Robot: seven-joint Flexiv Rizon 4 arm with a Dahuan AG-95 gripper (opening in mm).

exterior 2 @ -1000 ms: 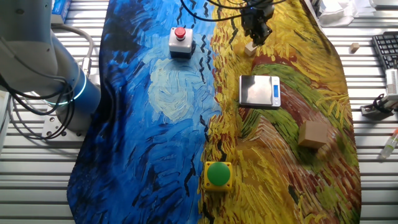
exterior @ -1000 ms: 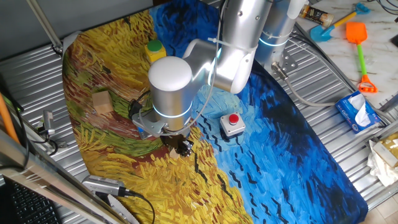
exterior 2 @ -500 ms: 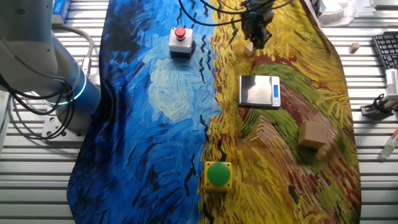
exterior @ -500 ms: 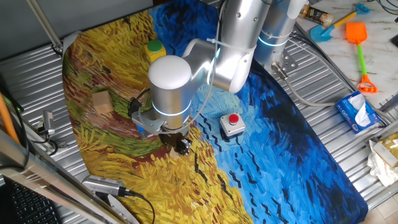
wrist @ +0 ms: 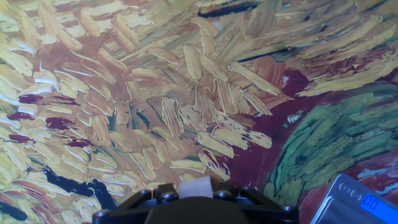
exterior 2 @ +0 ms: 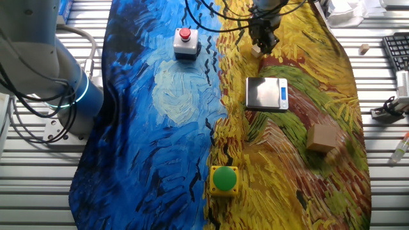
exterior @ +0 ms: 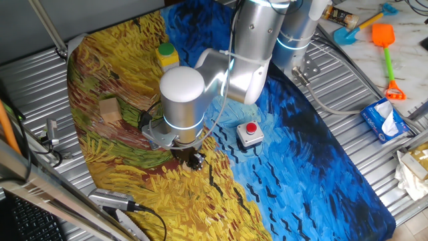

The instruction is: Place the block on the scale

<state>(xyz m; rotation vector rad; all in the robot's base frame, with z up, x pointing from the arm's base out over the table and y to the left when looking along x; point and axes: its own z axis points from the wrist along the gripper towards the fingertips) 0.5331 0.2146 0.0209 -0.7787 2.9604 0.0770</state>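
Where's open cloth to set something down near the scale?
Free: the wide blue stretch between the red button box and the green button box, left of the scale. Crowded: above the scale, where the tool sits over the block.

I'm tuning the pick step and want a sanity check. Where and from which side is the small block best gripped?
Grip the block from straight above, fingers on two opposite vertical faces. It is a small cube lying flat on the cloth, so its flat parallel sides suit a pinch. The gripper is already right at it; the scale is apart, so nothing crowds the approach.
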